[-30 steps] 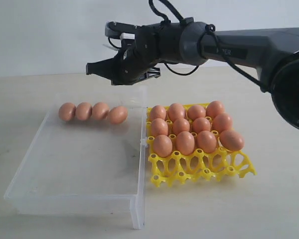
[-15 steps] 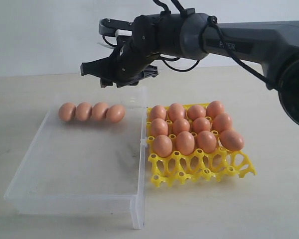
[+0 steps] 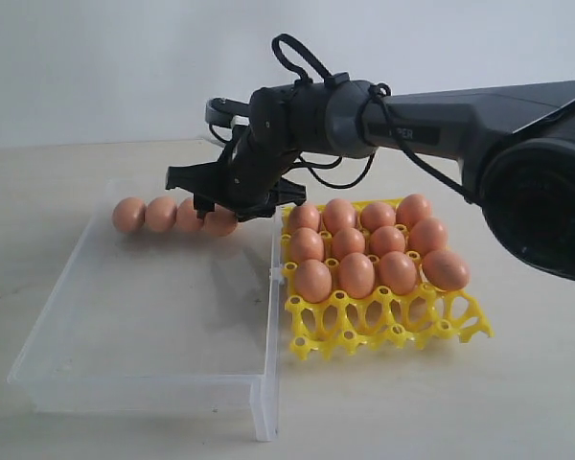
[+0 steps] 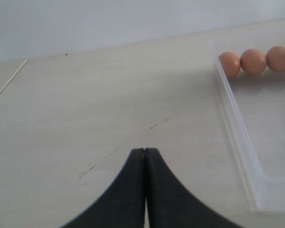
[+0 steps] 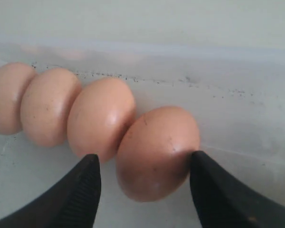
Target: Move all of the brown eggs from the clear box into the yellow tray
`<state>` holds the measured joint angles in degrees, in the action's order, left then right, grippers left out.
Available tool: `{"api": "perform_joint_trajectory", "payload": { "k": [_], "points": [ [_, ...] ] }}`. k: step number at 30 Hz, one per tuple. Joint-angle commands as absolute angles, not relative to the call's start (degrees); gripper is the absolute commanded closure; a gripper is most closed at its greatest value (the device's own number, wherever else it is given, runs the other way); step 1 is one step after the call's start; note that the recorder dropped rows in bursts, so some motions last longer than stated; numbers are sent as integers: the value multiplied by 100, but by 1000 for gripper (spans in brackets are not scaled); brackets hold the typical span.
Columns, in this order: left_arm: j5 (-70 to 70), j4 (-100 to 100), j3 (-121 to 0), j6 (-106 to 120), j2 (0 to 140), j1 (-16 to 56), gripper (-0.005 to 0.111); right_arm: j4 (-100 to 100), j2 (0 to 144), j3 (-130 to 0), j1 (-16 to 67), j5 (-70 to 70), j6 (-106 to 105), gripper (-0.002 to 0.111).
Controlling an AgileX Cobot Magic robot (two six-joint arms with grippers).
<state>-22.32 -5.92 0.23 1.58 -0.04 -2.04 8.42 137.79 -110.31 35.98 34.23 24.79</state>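
Note:
A row of brown eggs [image 3: 160, 214] lies along the far wall of the clear box [image 3: 134, 393]. My right gripper [image 3: 220, 206] hangs low over that row, reaching across from the right. In the right wrist view the right gripper [image 5: 143, 159] is open astride the end egg [image 5: 156, 147]. One finger [image 5: 213, 190] sits close against the egg's side and the other stands a gap away. The yellow tray [image 3: 383, 326] holds several eggs [image 3: 356, 273] in its three back rows; its front row of cells has none. My left gripper [image 4: 144, 152] is shut over bare table, beside the box [image 4: 237, 137].
The yellow tray stands tight against the box's right wall. The beige table [image 3: 517, 402] runs on around both, with a white wall behind. The right arm's dark body [image 3: 441, 110] spans the space above the tray.
The right gripper has come down from above the box's far edge to the row of eggs, and its jaws have opened around the end egg. The end egg has shifted slightly left, against the row; the other eggs have not moved.

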Motion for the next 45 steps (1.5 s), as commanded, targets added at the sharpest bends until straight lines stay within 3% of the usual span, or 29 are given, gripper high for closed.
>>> {"api": "perform_joint_trajectory", "payload": {
  "k": [1, 19, 22, 26, 45],
  "points": [
    [-2179, -578, 0, 129, 0, -170, 107, 862, 13898, -11017, 3599, 3286, 2621, 53],
    [-2179, -578, 0, 129, 0, -170, 107, 693, 14081, -11017, 3587, 3109, 2898, 55],
    [-2179, -578, 0, 129, 0, -170, 107, 655, 14095, -11017, 3587, 3066, 2898, 71],
    [-2179, -578, 0, 129, 0, -170, 107, 641, 14083, -11017, 3587, 2978, 2805, 108],
    [-2179, -578, 0, 129, 0, -170, 107, -63, 12629, -10828, 3769, 2853, 2360, 108]
  ]
}}
